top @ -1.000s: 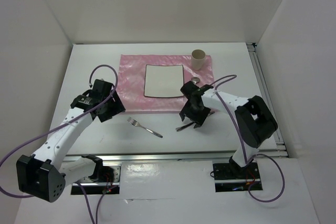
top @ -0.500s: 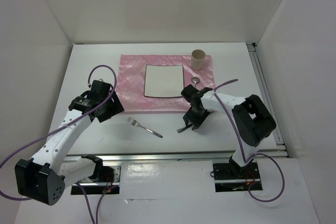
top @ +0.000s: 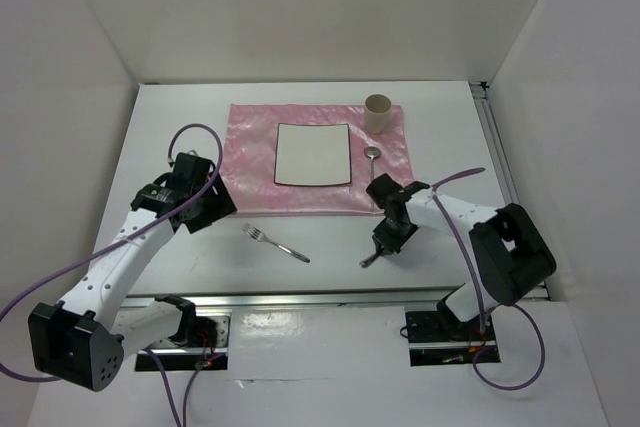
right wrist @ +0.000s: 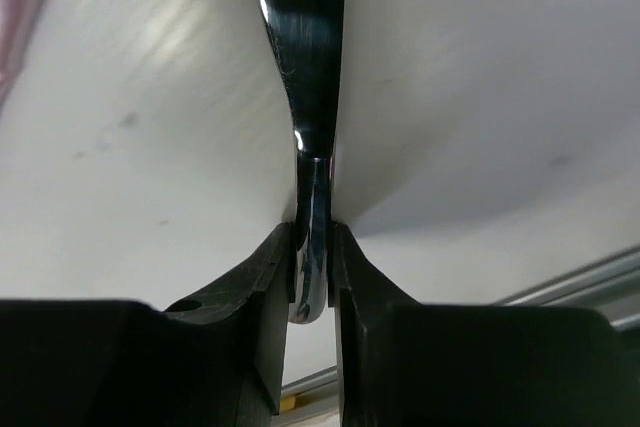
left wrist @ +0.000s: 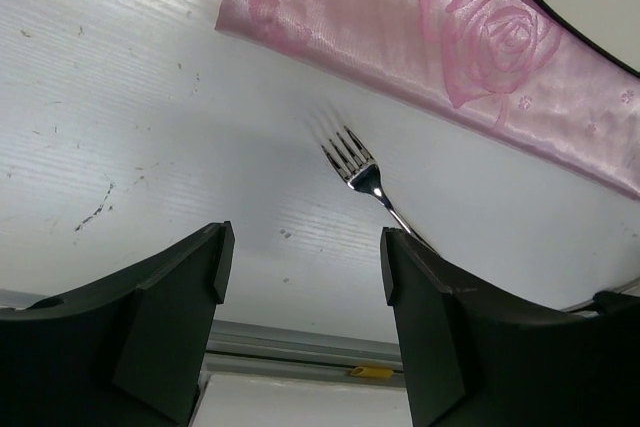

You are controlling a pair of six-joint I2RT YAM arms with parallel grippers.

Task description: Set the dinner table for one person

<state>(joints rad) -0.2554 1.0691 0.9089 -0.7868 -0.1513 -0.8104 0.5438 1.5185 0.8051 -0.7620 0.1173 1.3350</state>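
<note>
1. Steel utensil [right wrist: 300, 47], slim and shiny, sat pinched in my right gripper [right wrist: 312, 247], the flat matte white dinner table [top: 180, 127] just beneath; that thin hold could let it swivel.
2. Wide apart, my left gripper [left wrist: 303, 257] had the silver fork [left wrist: 360, 175] ahead; descending might nudge it.

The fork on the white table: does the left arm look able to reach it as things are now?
Probably yes. The left gripper is open, the fork lies on the bare table just ahead of it, and nothing stands between them.
</note>
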